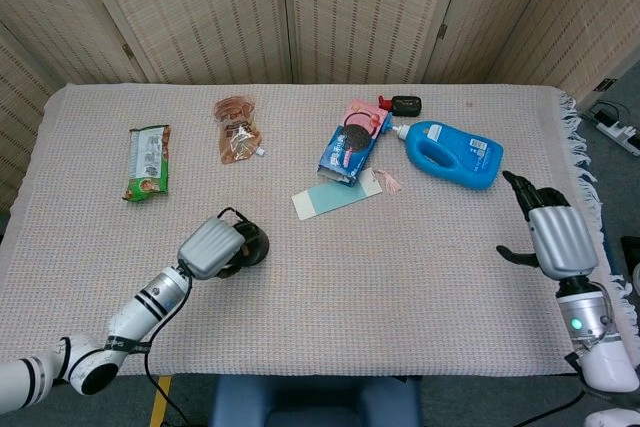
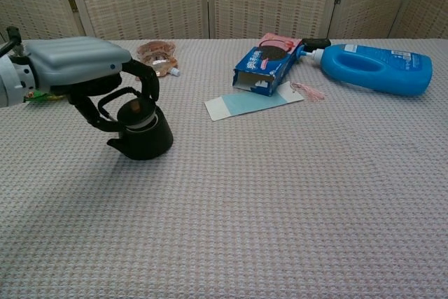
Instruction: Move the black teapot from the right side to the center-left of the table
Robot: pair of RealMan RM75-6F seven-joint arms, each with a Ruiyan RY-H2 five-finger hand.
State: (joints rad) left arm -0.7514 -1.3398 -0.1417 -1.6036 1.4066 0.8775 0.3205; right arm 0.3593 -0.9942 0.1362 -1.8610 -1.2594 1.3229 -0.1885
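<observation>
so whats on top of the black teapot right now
The left hand is over the black teapot, holding a small round lid at its opening. Whether the lid is seated is hidden by the fingers.

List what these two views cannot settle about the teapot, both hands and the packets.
- Black teapot: head view, left hand covers most of it; chest view leaves unclear whether the lid is seated or only held above.
- Right hand: head view only; palm side faces away, beyond the chest view's edge.
- Green snack packet: print too small; chest view, mostly hidden behind the left hand.
</observation>
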